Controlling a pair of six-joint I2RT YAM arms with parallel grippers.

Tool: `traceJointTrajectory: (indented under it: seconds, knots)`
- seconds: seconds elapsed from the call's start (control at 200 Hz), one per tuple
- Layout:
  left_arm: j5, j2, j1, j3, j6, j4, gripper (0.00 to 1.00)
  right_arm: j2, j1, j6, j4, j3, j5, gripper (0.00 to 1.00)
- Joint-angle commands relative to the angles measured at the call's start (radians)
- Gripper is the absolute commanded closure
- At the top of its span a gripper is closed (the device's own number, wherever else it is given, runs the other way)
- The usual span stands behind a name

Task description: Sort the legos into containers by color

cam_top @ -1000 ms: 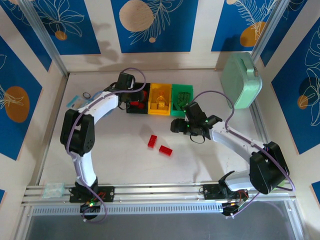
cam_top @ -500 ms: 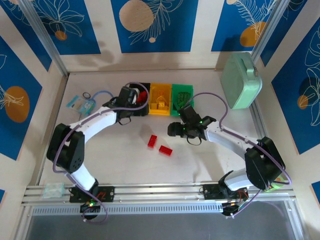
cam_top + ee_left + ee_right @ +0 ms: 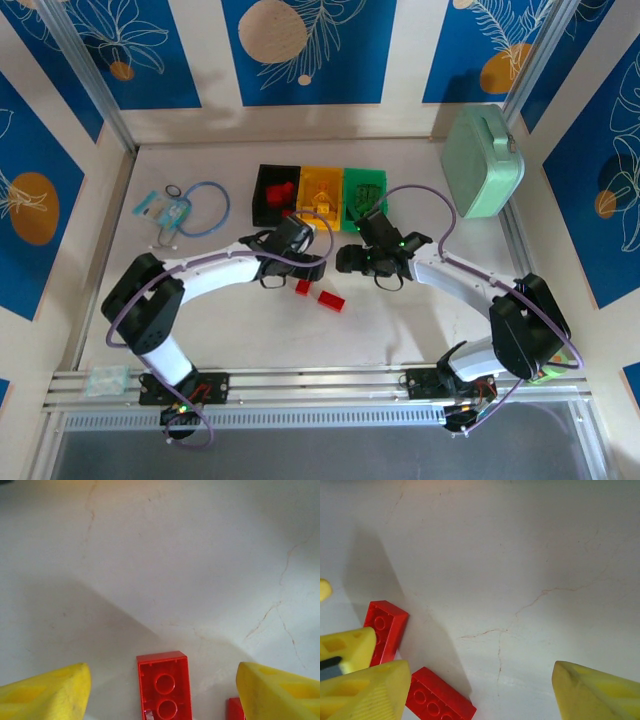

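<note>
- A white table (image 3: 420, 330) with hairline cracks sits inside pale walls hung with blue leaf-print panels (image 3: 305, 45).
- Three bins stand in a touching row toward the far side: the black bin (image 3: 266, 205), then the yellow bin (image 3: 321, 222), then the green bin (image 3: 364, 225).
- The black bin holds red bricks (image 3: 283, 192) at its middle.
- The yellow bin holds yellow bricks (image 3: 320, 200), which are hard to count against the matching plastic.
- The green bin holds green bricks (image 3: 366, 190), too blended with the bin to count.
- Two red legos lie on the open table in front of the bins: the first loose brick (image 3: 302, 287) and, just beside it, the second loose brick (image 3: 330, 300).
- The left gripper (image 3: 298, 272) hangs over the first loose brick. In the left wrist view its yellow fingers (image 3: 50, 690) stand wide apart, with that brick (image 3: 162, 685) lying between them and touching neither.
- The right gripper (image 3: 346, 258) hovers in front of the green bin. Its fingers (image 3: 595, 692) are spread wide and hold nothing, with both loose bricks low at the left of its view (one (image 3: 385, 630), the other (image 3: 440, 700)).
- A mint-green case (image 3: 483, 160) leans at the far right corner.
- A blue ring (image 3: 203, 208) lies left of the bins.
</note>
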Motion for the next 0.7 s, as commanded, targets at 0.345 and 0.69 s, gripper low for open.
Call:
traceJointTrajectory:
  seconds: [0.345, 0.69]
  knots:
    - [-0.08, 0.103, -0.077, 0.012, -0.056, -0.051, 0.35, -0.027, -0.006, 0.02, -0.003, -0.012, 0.006, 0.26]
    - [-0.147, 0.114, -0.08, 0.027, -0.058, -0.083, 0.61, -0.041, -0.019, 0.02, 0.009, -0.037, 0.002, 0.26]
